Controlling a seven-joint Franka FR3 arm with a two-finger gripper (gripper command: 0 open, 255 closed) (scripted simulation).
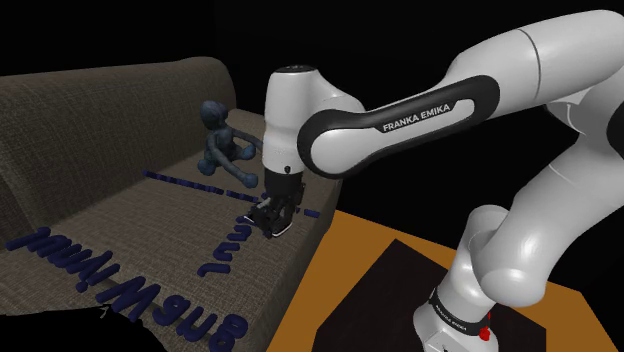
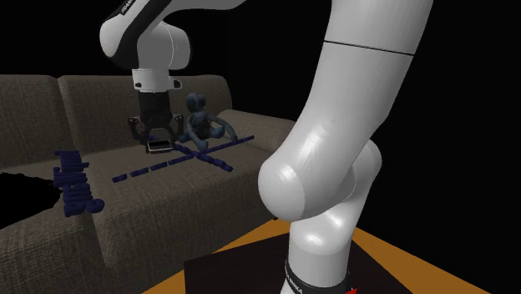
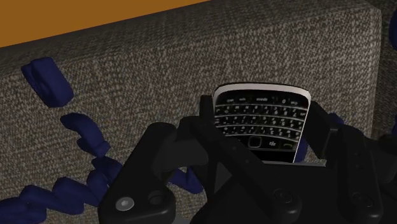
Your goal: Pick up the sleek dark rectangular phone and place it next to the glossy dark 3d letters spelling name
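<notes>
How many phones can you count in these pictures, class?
1. The black rectangular keypad phone is clasped in the black gripper, over the grey-brown fabric sofa seat, near the dark blue figure. Another could be hidden behind the arm.

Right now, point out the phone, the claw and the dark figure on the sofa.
phone [image 3: 261,118], wrist view, on its keypad.
claw [image 1: 272,222], shoulder view, between its fingertips.
dark figure [image 1: 216,142], shoulder view, on its torso.

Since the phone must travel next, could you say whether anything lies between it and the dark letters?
Nothing visible does: the black keypad phone, clasped in the claw, has only bare sofa fabric before the nearest dark blue letters.
</notes>
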